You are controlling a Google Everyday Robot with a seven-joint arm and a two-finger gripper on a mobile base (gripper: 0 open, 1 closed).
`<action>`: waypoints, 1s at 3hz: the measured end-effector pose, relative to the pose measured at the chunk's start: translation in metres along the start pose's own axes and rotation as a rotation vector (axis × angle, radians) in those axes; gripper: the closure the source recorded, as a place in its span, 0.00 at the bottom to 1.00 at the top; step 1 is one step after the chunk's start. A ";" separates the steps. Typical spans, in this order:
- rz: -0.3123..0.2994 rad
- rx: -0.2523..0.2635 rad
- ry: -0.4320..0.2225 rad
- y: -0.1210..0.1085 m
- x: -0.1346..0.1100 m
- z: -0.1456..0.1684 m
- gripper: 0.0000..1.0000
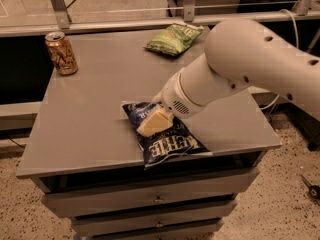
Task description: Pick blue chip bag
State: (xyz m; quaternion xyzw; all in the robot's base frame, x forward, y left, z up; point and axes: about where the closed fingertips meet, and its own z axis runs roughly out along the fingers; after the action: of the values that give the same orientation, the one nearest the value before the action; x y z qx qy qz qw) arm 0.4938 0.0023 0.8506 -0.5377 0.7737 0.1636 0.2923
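- Gripper (154, 121) rests on the upper half of the blue chip bag (172, 146), touching the foil. Can't tell if it's spread or clamped, so no confirmed grasp.
- Can (61, 53) stands upright back-left on the worktop (100, 109), well apart from the bag.
- Blue chip bag lies flat at the front edge, centre.
- Step, my read: securing the bag, lift not yet done. Next move needs a firm pinch on the crinkly foil, then a straight lift.
- Green chip bag (175, 38) lies at the back; arm (250, 64) reaches in from the right.

Blue chip bag (170, 146), one, under one gripper (152, 122); green bag (174, 38), one; can (61, 53), one.
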 end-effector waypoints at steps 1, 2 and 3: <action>0.000 -0.001 -0.026 -0.001 -0.010 -0.007 0.70; -0.001 -0.010 -0.094 -0.006 -0.030 -0.021 0.93; 0.003 -0.031 -0.184 -0.014 -0.049 -0.037 1.00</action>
State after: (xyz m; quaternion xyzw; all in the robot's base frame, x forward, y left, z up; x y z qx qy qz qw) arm 0.5094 0.0124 0.9107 -0.5238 0.7417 0.2247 0.3537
